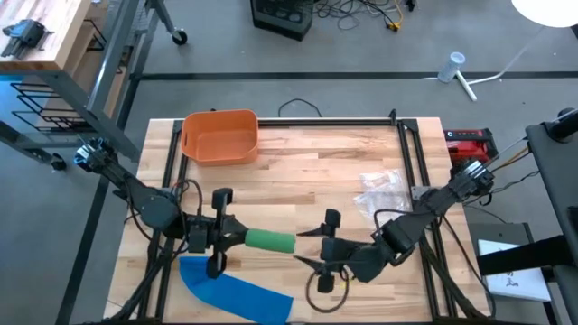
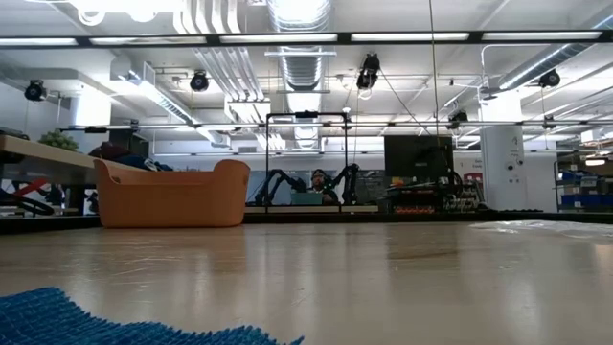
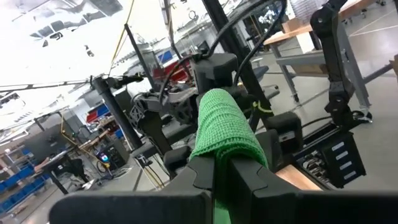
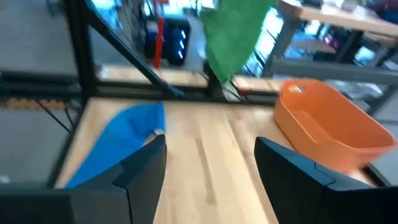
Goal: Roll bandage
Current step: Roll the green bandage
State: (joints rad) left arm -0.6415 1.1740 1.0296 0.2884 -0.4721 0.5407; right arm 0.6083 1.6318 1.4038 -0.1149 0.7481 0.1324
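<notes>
A green rolled bandage is held above the table's near part by my left gripper, which is shut on its left end. In the left wrist view the roll sticks out away from the fingers. My right gripper stands open just right of the roll's free end, pointing toward it and touching nothing. Its wrist view shows the wide-apart fingers with the green bandage beyond them. A blue cloth lies flat on the table below the roll. My left gripper pinches the roll's left end between its two fingers. The fingers come level from the table's left and lie along the roll. The roll is lifted clear of the table and points about level toward the right gripper.
An orange basket stands at the far left of the table and shows in the low view. A clear plastic bag lies at the right. A red device sits off the table's far right corner. A black frame rail borders the wood.
</notes>
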